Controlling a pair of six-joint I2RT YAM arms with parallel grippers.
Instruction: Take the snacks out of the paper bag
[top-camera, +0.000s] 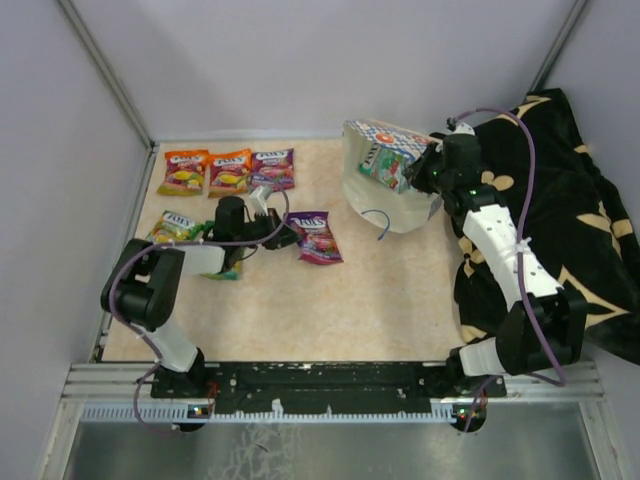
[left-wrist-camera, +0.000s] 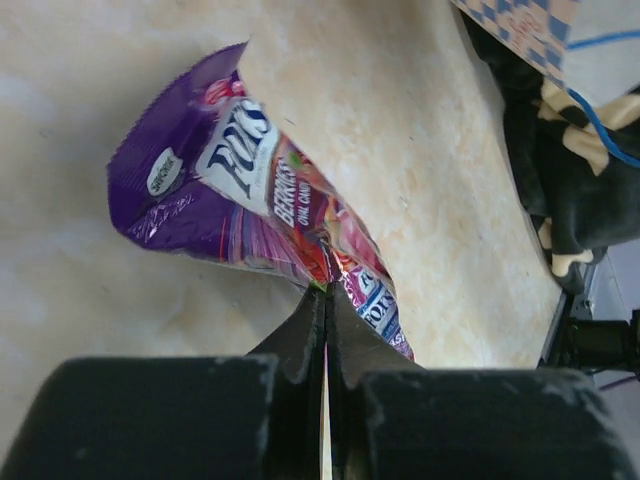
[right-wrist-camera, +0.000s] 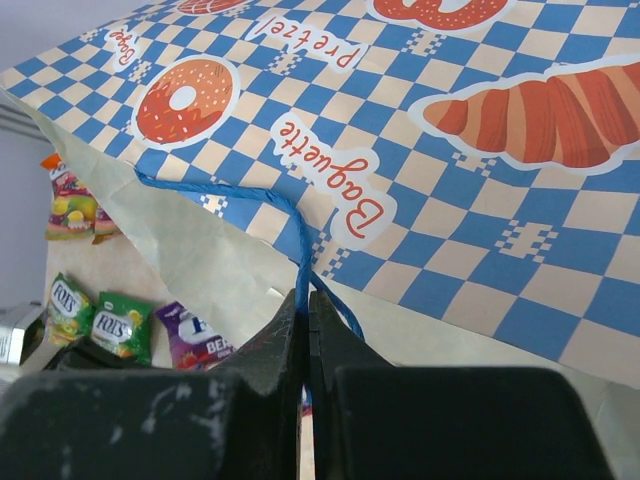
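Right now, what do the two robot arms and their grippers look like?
The left arm and right arm mix black joints with white links, a purple cable running along each. The left gripper and right gripper are black, scuffed whitish.

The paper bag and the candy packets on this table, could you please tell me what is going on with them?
The right hand is shut on the blue cord handle of the paper bag, holding it at the far right of the table. The left hand pinches the edge of a purple packet just above the table. Three more packets sit in a row at the far left, green ones lie by the left arm, and one greenish packet shows at the bag.
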